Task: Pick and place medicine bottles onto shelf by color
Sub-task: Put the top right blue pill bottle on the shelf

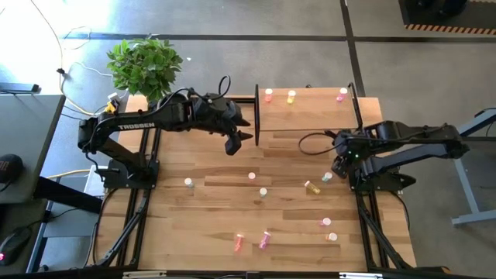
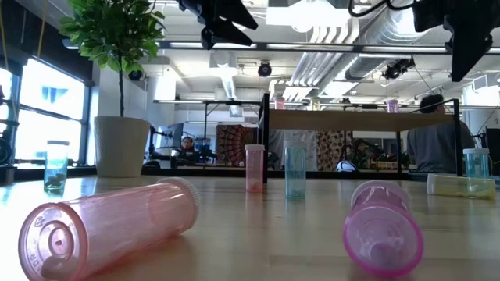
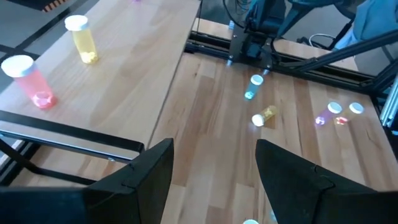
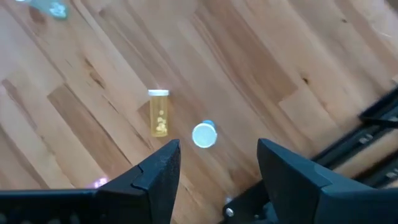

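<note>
The shelf (image 1: 310,108), a light-wood board on a black frame, stands at the table's far side with a pink bottle (image 3: 34,84), a yellow one (image 3: 84,40) and a magenta one (image 1: 342,94) upright on it. Several more medicine bottles are scattered on the table. My left gripper (image 1: 232,143) hovers open beside the shelf's left post, with nothing between its fingers (image 3: 149,174). My right gripper (image 4: 217,180) hangs open, pointing down above an upright pale green bottle (image 4: 204,134) and a yellow bottle (image 4: 159,112) lying on its side at the table's right.
A potted plant (image 1: 145,66) stands at the far left corner. A pink bottle (image 1: 239,242) and a magenta one (image 1: 264,239) lie near the front edge; another magenta one (image 1: 325,222) is at the near right. Upright bottles (image 1: 252,176) dot the middle of the table.
</note>
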Robot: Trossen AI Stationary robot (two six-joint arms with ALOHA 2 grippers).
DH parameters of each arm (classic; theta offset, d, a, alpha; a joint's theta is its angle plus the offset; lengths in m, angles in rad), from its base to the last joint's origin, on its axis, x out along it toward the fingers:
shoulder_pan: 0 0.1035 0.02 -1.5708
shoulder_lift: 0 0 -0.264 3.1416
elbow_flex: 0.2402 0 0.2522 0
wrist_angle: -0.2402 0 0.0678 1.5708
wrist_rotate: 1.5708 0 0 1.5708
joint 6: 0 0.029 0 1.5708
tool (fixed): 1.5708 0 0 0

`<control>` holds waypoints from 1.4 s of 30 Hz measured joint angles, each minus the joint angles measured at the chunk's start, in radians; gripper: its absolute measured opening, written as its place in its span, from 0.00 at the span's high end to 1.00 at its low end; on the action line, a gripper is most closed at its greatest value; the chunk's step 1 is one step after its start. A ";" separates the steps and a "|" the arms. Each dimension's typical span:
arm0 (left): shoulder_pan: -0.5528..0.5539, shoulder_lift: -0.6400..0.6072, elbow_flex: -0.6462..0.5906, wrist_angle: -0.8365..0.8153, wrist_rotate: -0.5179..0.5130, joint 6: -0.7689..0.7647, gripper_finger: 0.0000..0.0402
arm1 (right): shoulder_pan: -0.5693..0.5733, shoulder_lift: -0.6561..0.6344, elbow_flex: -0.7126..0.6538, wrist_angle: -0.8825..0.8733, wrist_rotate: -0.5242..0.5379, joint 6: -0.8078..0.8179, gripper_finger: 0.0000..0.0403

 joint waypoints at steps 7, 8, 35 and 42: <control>0.000 0.000 0.000 0.000 0.000 -0.013 0.46 | 0.004 -0.005 -0.094 0.075 -0.025 0.091 0.49; 0.000 0.000 0.000 0.000 0.000 -0.020 0.46 | 0.004 -0.005 -0.110 0.082 -0.031 0.105 0.49; 0.000 0.000 0.000 0.000 0.000 -0.045 0.46 | 0.004 -0.004 -0.369 0.314 -0.079 0.245 0.49; 0.000 0.000 0.000 0.000 0.000 -0.045 0.46 | 0.004 -0.004 -0.410 0.351 -0.090 0.256 0.49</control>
